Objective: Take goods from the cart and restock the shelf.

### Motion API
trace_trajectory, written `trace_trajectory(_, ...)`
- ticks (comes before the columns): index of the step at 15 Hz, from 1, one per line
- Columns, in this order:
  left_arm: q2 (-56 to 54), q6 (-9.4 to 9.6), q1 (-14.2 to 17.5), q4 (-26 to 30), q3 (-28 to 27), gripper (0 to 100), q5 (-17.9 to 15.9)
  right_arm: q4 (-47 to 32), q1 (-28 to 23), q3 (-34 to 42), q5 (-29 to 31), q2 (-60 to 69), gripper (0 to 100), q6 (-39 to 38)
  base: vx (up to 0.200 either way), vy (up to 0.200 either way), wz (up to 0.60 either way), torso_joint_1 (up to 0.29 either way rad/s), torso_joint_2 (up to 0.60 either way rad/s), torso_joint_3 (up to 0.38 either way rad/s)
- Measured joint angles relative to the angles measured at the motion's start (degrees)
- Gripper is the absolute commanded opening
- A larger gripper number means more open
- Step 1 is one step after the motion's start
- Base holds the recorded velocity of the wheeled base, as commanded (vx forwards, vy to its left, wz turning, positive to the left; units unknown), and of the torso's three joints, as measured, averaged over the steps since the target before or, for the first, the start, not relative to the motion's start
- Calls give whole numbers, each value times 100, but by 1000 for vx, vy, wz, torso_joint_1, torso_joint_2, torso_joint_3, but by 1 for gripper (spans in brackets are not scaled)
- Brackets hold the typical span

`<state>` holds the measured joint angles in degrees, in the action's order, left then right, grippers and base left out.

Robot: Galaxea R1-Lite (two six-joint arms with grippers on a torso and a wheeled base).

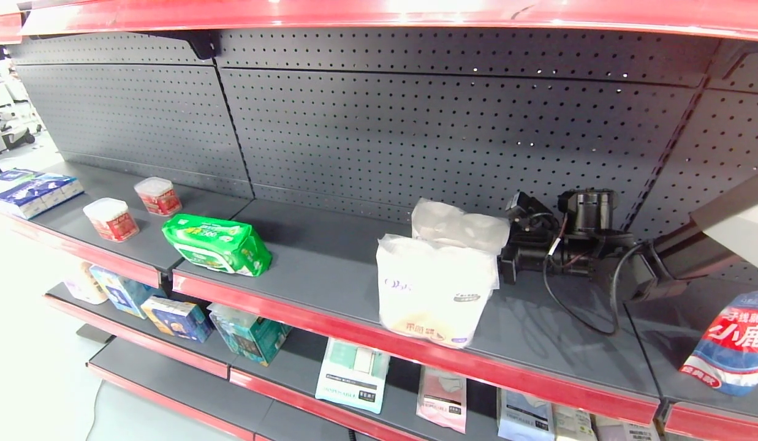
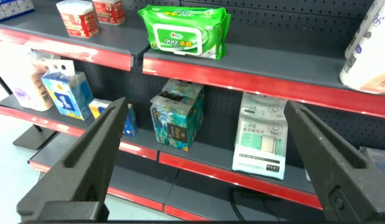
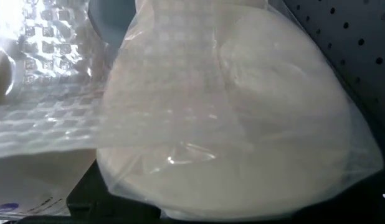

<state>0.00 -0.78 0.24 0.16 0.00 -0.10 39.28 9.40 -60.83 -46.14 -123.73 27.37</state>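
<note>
Scanning the shelf (image 1: 329,269): front pack (image 1: 434,291) stands at the lip, rear pack (image 1: 458,225) just behind it, likely filling the row front to back. Right gripper (image 1: 506,248) is against the rear pack, whether clamped I cannot tell; left gripper (image 2: 205,106) hangs low, spread wide, empty.

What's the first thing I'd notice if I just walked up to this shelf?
Probably the big white pack standing at the front edge of the top shelf, with a second white pack behind it and the black right end effector close beside that one. Next, the bright green wipes pack farther left on the same shelf.
</note>
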Motion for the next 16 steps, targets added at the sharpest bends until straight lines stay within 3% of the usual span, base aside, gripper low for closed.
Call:
trace_trajectory(3,0,2,0,-2,0,100,2,-20,-48,-107,27,-24,0,-68,0,0,0,0,0,0)
trace_trajectory(4,0,2,0,-2,0,100,0,-15,-65,-110,30,-30,100,-68,0,0,0,0,0,0)
trace_trajectory(16,0,0,0,-5,0,100,0,-20,-91,160,126,386,100,-336,0,0,0,0,0,0)
